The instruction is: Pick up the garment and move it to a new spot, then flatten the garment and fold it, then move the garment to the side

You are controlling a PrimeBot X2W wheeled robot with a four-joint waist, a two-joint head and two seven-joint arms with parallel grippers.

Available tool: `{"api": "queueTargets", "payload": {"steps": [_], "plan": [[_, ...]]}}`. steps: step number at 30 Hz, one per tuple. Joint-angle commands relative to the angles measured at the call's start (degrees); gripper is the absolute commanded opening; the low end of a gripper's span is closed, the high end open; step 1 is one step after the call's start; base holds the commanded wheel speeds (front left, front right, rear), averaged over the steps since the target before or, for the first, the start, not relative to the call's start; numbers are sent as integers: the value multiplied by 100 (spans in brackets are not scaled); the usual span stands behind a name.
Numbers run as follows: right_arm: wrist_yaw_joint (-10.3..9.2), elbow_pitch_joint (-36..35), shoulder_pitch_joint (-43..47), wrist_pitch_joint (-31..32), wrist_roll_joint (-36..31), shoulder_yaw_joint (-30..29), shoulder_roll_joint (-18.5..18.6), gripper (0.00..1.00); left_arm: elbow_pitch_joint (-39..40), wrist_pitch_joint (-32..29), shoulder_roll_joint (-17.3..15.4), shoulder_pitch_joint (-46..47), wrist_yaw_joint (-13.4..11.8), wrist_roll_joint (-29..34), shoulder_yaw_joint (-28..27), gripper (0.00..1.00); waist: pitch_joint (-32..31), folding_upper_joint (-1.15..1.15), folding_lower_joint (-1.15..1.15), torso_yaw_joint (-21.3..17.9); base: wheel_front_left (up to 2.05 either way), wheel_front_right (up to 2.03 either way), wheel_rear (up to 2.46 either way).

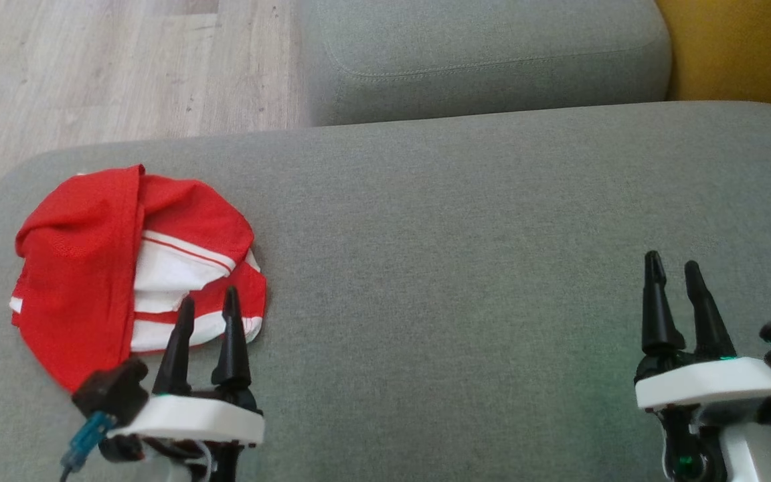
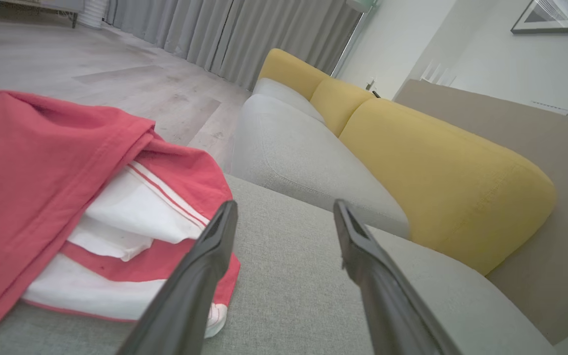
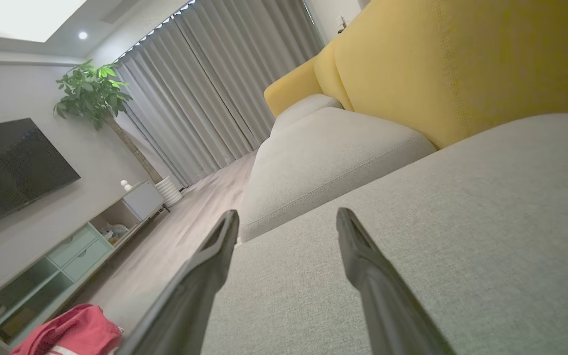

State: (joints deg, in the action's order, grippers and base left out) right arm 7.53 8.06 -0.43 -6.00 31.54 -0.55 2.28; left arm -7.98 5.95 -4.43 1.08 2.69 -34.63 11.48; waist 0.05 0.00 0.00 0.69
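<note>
A wide grey seat (image 1: 466,221) with a fine woven cover takes up most of the head view, its top smooth and unwrinkled. The garment (image 1: 111,261), red with white stripes, lies in a loose crumpled heap at the seat's far left end, close to the rounded corner, with a red layer folded over the white part. Beyond the seat is a second grey cushion (image 1: 486,60), with a seam running along its front edge, and a narrow gap between the two. Yellow backrests (image 1: 740,47) stand to the right of both. Pale wood-plank floor (image 1: 91,67) lies to the left. The left gripper (image 1: 208,296) is at the garment's near right edge, fingers spread apart and holding nothing; in the left wrist view one finger crosses the cloth's hem, and whether it touches cannot be told. The right gripper (image 1: 672,260) is well apart from the garment, over bare fabric at the seat's right end, fingers likewise spread and empty. Around the room, grey curtains (image 3: 200,98) hang floor to ceiling along the far wall, a leafy plant (image 3: 91,91) stands beside them, a dark TV (image 3: 13,167) is mounted on the pale wall, and a low cabinet (image 3: 67,256) with mint drawers and open shelves runs beneath it. A framed picture (image 2: 555,17) hangs on the white wall behind the sofa.
</note>
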Motion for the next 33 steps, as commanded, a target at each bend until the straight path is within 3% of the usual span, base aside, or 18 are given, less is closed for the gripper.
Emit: {"api": "queueTargets", "payload": {"steps": [1, 28, 33], "plan": [[-3, -249, -139, -100, -289, 120, 43, 100, 189, 111, -105, 352, -81, 274, 7, 100, -1, 0, 0, 2, 0, 0, 0], [-4, -437, -95, -556, -2737, 350, 52, 100, -21, 564, -721, 764, -958, 2468, 1338, 100, -29, 0, 0, 80, 0, 0, 0], [-4, -452, -77, -641, -3046, 428, 54, 100, -38, 648, -663, 796, -1079, 2494, 1429, 100, -42, 0, 0, 112, 0, 0, 0]]}}
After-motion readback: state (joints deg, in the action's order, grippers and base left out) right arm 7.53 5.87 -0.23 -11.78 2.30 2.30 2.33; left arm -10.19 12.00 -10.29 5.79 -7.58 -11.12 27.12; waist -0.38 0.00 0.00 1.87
